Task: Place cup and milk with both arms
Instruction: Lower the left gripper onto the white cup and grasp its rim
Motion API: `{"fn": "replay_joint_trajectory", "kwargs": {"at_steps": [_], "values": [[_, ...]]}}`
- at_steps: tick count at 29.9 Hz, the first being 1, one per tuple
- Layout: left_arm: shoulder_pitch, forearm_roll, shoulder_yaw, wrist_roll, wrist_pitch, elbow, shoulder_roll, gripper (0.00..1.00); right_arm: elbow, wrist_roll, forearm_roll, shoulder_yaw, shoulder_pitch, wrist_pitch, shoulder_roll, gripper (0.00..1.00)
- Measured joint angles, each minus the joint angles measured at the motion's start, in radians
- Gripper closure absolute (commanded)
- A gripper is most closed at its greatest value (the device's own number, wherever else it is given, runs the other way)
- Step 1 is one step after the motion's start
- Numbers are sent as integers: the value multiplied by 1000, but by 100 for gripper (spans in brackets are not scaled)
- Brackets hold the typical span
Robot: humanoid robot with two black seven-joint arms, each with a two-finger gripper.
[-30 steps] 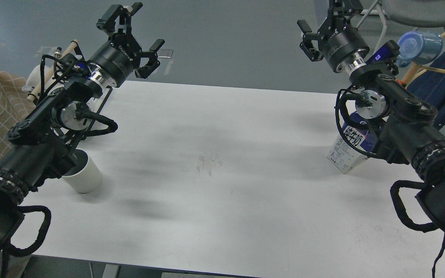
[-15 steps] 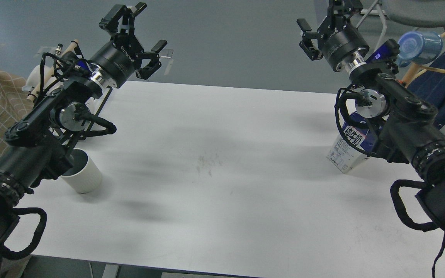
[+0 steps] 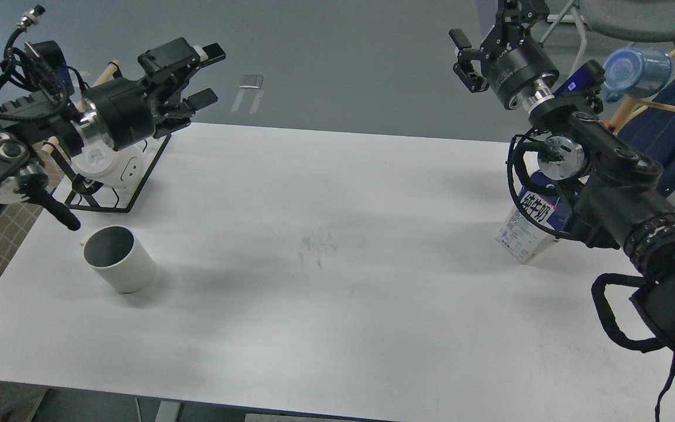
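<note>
Cup [image 3: 118, 259] lower left on table [image 3: 337, 281], milk [image 3: 529, 225] right. Left claw [image 3: 197, 76] spread wide, empty; right claw [image 3: 490, 35] likewise, upper right.

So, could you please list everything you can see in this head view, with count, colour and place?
cup: one, white with dark grey inside, upright on the table's left side.
milk: one carton, dark blue and white with black characters, table's right side, partly hidden behind the right arm.
table: one, white, filling the middle of the view.
wire stand: one, black, far left corner of the table, holding a white object.
blue cup: one, translucent blue, hanging on a wooden rack at the upper right.
chair: one, grey, top right on the floor.
left tool: one, black, open, above the table's far left corner.
right tool: one, black, open, raised beyond the table's far right edge.
</note>
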Motion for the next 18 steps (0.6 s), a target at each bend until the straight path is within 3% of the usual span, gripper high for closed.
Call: {"fn": "replay_joint_trajectory", "kwargs": {"at_steps": [6,12,18], "values": [[78,122,6,-6,1,-157,241,2,3,0,-1,0,2,0,0,0],[145,184,36,-12,1,-171,411,2,9,0,-1,-1,-2,0,0,0],[162,235,169,-44,1,-169,517,2,10,0,-3,-3,-5,0,0,0]]}}
